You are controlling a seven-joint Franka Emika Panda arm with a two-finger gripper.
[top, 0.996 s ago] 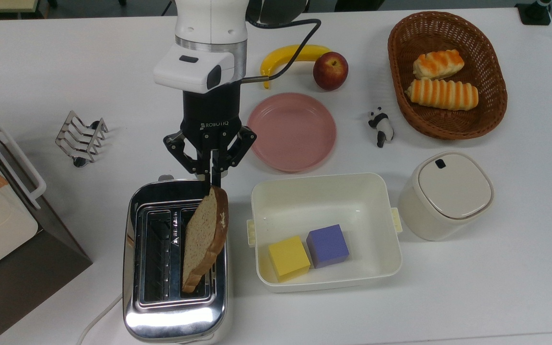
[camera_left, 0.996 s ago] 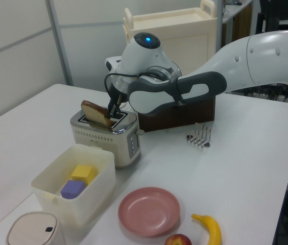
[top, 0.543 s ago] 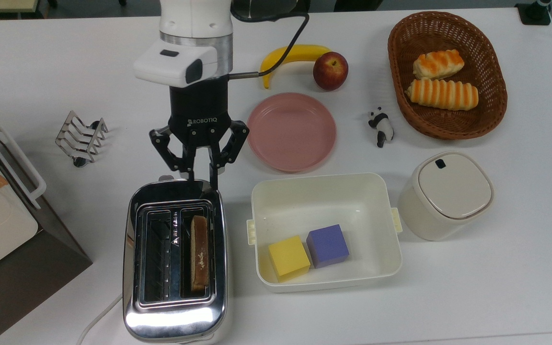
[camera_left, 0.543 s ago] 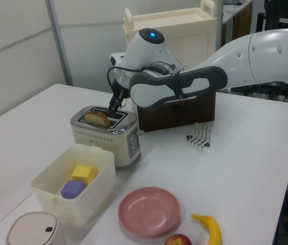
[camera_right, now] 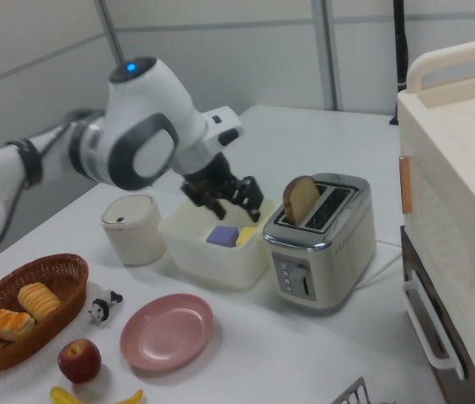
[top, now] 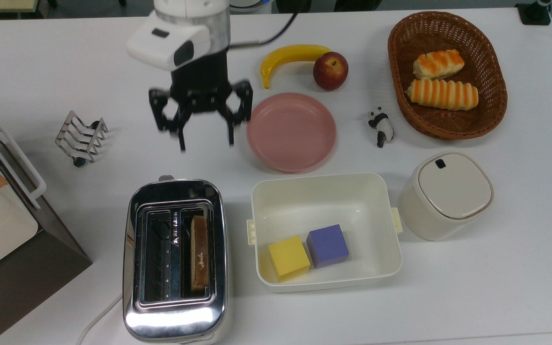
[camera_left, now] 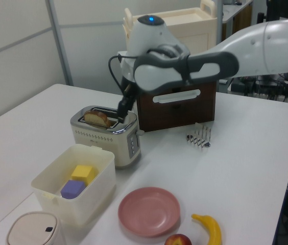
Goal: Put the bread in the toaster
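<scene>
Gripper [top: 205, 139] risen, empty, spread wide, bread [top: 199, 252] in toaster [top: 175, 316], plate [top: 292, 132] beside.

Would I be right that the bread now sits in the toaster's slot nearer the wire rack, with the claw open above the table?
Not quite: in the top view the bread stands in the toaster's slot nearer the white bin, away from the wire rack. The claw is indeed open above the table.

A white table [top: 496, 287] fills the room's middle. At nine o'clock in the top view stands a brown cabinet [top: 27, 268] with a cream top (handle attached). Grey panelled walls [camera_left: 16, 46] rise behind; past them, possibly dark equipment.
</scene>
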